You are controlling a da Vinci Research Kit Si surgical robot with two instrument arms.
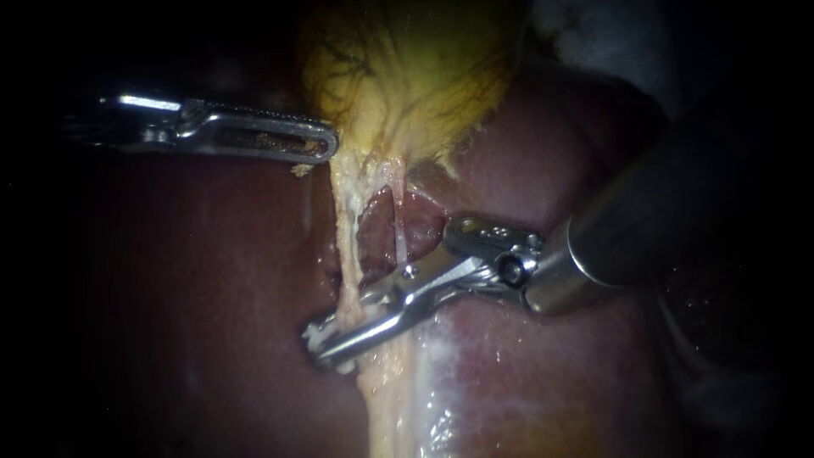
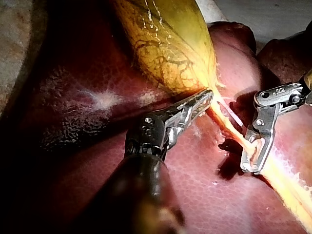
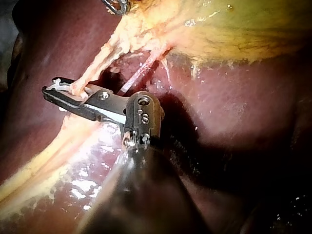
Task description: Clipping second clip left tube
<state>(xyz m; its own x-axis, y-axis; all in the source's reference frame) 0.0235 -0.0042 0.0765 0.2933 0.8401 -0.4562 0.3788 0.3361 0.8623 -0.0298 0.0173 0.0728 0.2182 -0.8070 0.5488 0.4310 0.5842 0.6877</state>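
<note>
Yellowish left tube sits pinched in right instrument's near-closed claw.

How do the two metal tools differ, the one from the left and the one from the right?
The left instrument lies level, its jaws shut on the gallbladder's lower edge; the right instrument slants downward, its jaws shut on the left tube. The left instrument's shaft is lost in shadow; the right instrument's shaft shows clearly. Both have shiny metal jaws, above the liver.
</note>
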